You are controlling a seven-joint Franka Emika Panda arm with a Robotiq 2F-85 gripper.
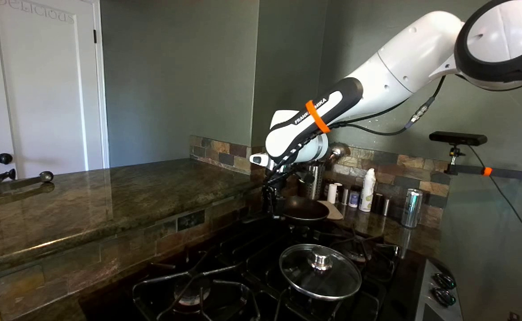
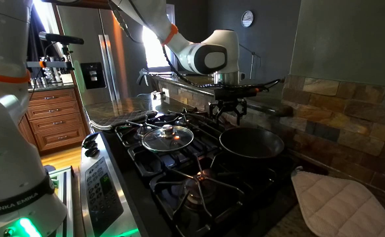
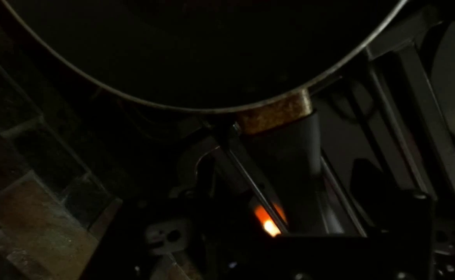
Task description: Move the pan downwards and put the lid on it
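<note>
- In an exterior view, the control panel (image 2: 103, 194) of the stove (image 2: 133, 187) is seen at left.
- The glass lid (image 2: 168, 141) is rested on the stove, knob (image 2: 168, 130) upward.
- The gripper (image 2: 228, 121) is pointed downward, its fingers spread apart.
- The dark pan (image 2: 251, 143) is set on the stove just beside the gripper; in the wrist view its handle (image 3: 289, 159) is shown running toward the gripper, and whether it is touched cannot be told.
- A pale quilted pad (image 2: 343, 204) is laid on the surface (image 2: 287, 223) at far right.
</note>
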